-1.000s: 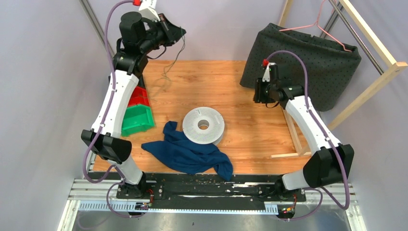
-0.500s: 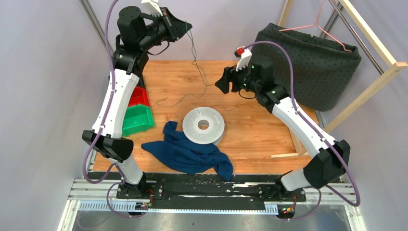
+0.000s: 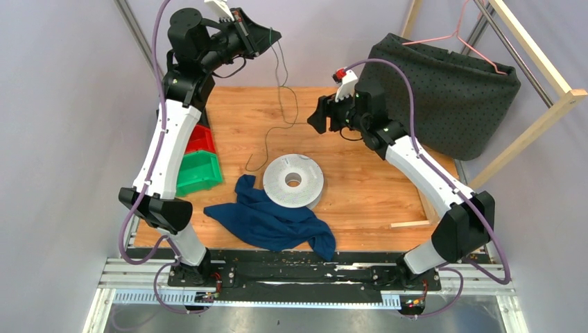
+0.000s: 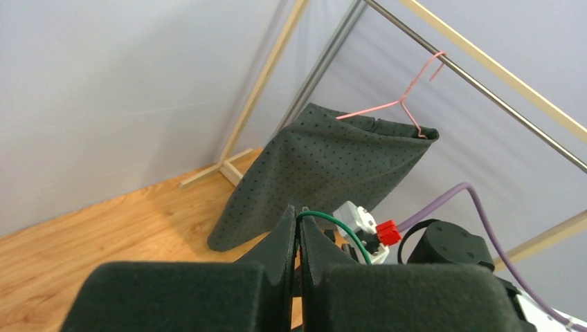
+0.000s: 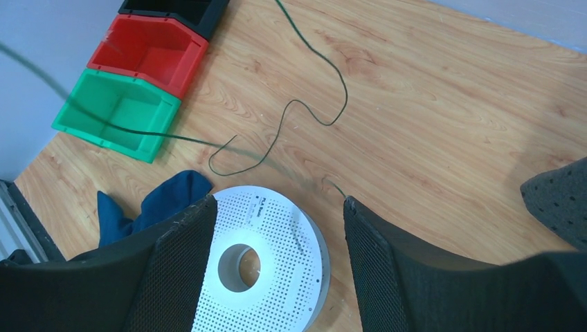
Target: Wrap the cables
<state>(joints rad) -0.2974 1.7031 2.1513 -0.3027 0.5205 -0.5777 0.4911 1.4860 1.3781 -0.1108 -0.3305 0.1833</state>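
The cable is a thin dark green wire (image 3: 279, 69). It hangs from my left gripper (image 3: 269, 36), held high above the table's far edge, and trails in loose curves on the wood towards the white perforated spool (image 3: 293, 180). In the left wrist view the gripper (image 4: 299, 211) is shut on the wire (image 4: 339, 225). My right gripper (image 3: 312, 121) is open above the table's middle, beyond the spool. In the right wrist view it (image 5: 280, 200) frames the spool (image 5: 256, 263), a blurred stretch of wire reaches its right fingertip (image 5: 348, 202), and more wire loops on the wood (image 5: 345, 90).
A blue cloth (image 3: 270, 218) lies against the spool's near left side. Red (image 3: 200, 139) and green (image 3: 197, 173) bins sit at the left edge. A dark dotted garment (image 3: 444, 90) hangs on a pink hanger from a wooden rack (image 3: 534, 76) at the back right.
My right arm has swung from the right side to the table's middle, over the wire. The left gripper has risen slightly with the wire, whose loose end has dragged towards the spool.
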